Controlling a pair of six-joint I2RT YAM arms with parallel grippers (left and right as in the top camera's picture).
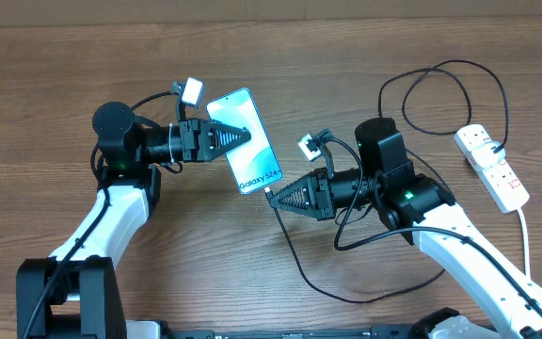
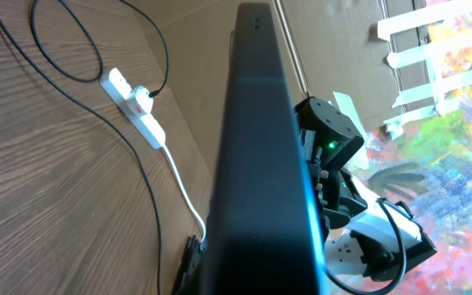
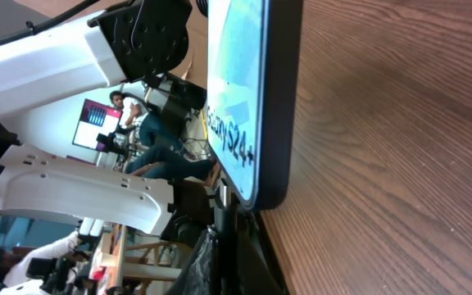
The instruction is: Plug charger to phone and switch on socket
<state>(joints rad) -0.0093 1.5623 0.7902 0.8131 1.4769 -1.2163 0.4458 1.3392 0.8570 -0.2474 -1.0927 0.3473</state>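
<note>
Overhead view: the phone (image 1: 252,162) is held left of the table (image 1: 365,38) centre, angled, screen up, with its "Galaxy S24" end towards the near right. The left gripper (image 1: 243,137) reaches in from the left, its closed tips lying over the middle of the screen. The right gripper (image 1: 275,196) points at the phone's near end, its tips drawn together on the connector end of the charger (image 1: 301,273). From there the black cable loops near, then runs right and far to the socket (image 1: 493,168) at the right edge, well apart from the phone. A white cord (image 1: 525,235) leaves the socket towards the near side.

Left wrist view: the phone (image 2: 256,164) appears edge-on as a dark bar across the frame centre, which places it between this claw's fingers. The claw is clamped on the phone. The socket (image 2: 142,111) lies beyond, with the white plug seated in one outlet. Switch positions are too small to read.

Right wrist view: the phone (image 3: 256,98) shows its lit screen and "S24+" text well above the wood. The right gripper (image 3: 226,238) is nearly closed around a thin dark piece just short of the phone's end. The connector is not yet seated.
</note>
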